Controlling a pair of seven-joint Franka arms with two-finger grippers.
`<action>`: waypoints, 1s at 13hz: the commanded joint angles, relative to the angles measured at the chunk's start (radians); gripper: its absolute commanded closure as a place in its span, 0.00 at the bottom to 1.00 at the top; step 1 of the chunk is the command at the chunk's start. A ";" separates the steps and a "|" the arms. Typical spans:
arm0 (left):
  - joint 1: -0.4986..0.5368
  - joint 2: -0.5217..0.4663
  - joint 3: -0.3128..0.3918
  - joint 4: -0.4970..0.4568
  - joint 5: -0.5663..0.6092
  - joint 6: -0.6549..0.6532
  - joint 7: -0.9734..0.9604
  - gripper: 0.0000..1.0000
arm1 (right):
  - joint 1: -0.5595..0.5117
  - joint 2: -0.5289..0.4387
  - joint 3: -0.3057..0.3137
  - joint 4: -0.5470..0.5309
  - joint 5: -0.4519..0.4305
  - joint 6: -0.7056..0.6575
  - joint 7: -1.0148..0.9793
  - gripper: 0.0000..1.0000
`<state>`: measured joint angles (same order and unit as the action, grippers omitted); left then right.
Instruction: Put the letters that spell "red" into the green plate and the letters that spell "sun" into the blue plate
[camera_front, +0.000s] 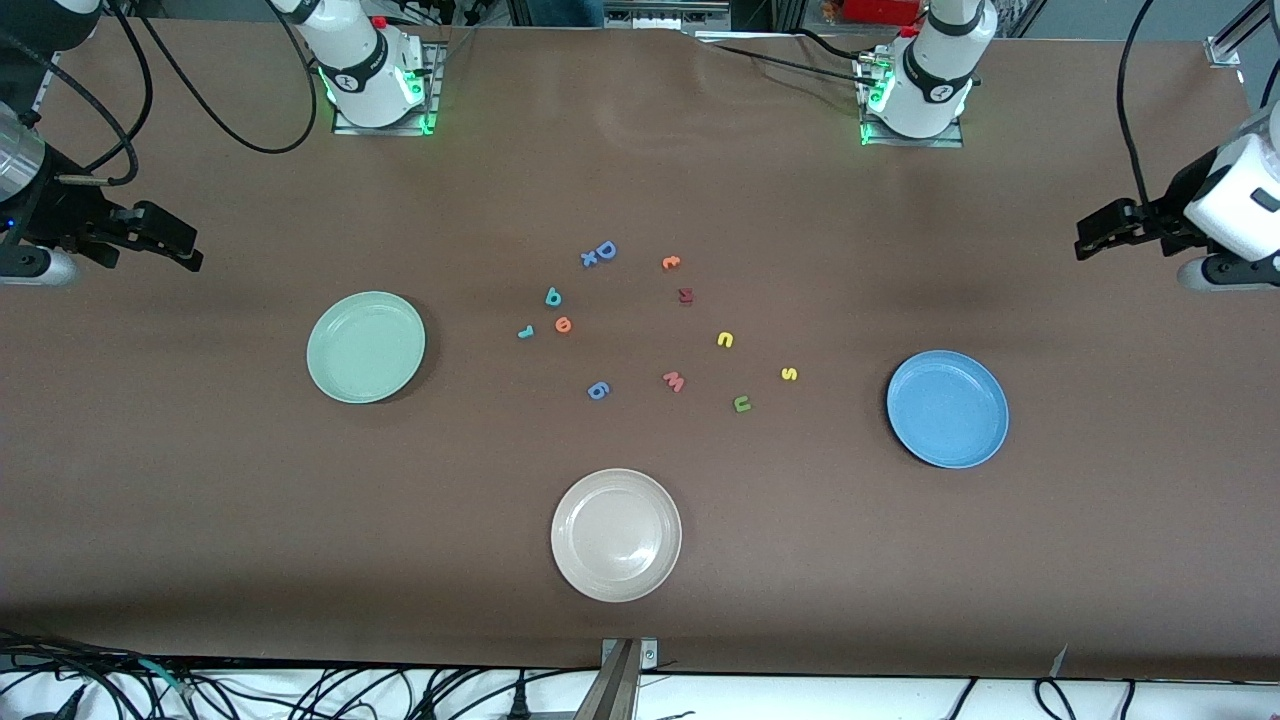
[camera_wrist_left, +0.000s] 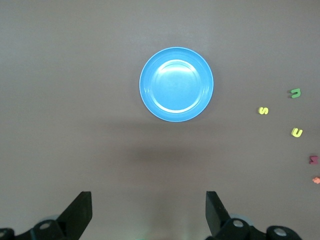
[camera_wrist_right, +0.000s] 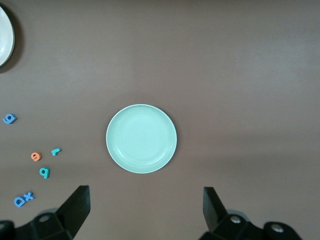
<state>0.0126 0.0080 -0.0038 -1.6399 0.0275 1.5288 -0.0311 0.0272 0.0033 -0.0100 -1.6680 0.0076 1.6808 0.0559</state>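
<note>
2 grippers wide open, left gripper (camera_front: 1085, 238) and right gripper (camera_front: 190, 250) raised at table ends, 3 empty plates.

Plates: three, namely one green plate (camera_front: 366, 347), one blue plate (camera_front: 947, 409), one beige plate (camera_front: 616, 535). Foam letters: twelve lay loose on the table (camera_front: 200, 480): three blue, two teal, two yellow, two orange, one green, one pink, one dark red.
</note>
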 joint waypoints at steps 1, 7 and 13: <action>-0.045 -0.022 0.036 -0.028 -0.018 0.008 0.040 0.00 | 0.000 0.006 -0.005 0.022 0.006 -0.019 0.002 0.00; -0.051 0.003 0.044 -0.014 -0.020 -0.016 0.048 0.00 | 0.000 0.006 -0.005 0.022 0.005 -0.019 -0.010 0.00; -0.053 0.020 0.044 0.000 -0.026 -0.012 0.048 0.00 | 0.000 0.006 -0.004 0.022 0.005 -0.019 -0.007 0.00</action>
<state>-0.0360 0.0252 0.0300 -1.6542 0.0268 1.5244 -0.0106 0.0272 0.0034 -0.0123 -1.6679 0.0076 1.6807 0.0566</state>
